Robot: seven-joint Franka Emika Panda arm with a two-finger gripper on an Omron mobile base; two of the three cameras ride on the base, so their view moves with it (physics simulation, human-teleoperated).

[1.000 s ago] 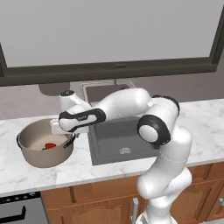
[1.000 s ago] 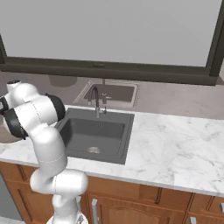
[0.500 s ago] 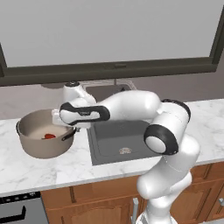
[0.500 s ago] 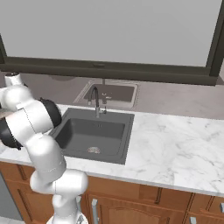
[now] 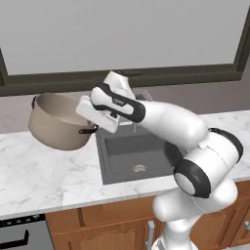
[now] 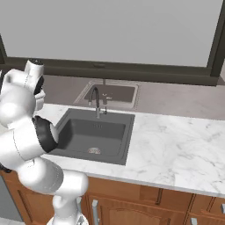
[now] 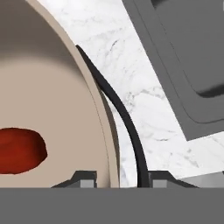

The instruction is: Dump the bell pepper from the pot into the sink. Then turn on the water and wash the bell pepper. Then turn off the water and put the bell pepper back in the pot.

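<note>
Pot (image 5: pixel 57 122) being held aloft by gripper (image 5: pixel 93 128), clamped on rim. Bell pepper (image 7: pixel 19 150) inside. Dump step underway; next: pot to be carried over sink (image 5: pixel 134 151), tipped.

Pot (image 5: pixel 57 123) aloft in claw (image 5: pixel 95 126)

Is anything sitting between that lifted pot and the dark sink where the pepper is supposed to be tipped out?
Nothing visible does. The gripper holds the pot by its rim above the counter, just left of the sink. The bell pepper lies inside; bare marble lies between.
</note>
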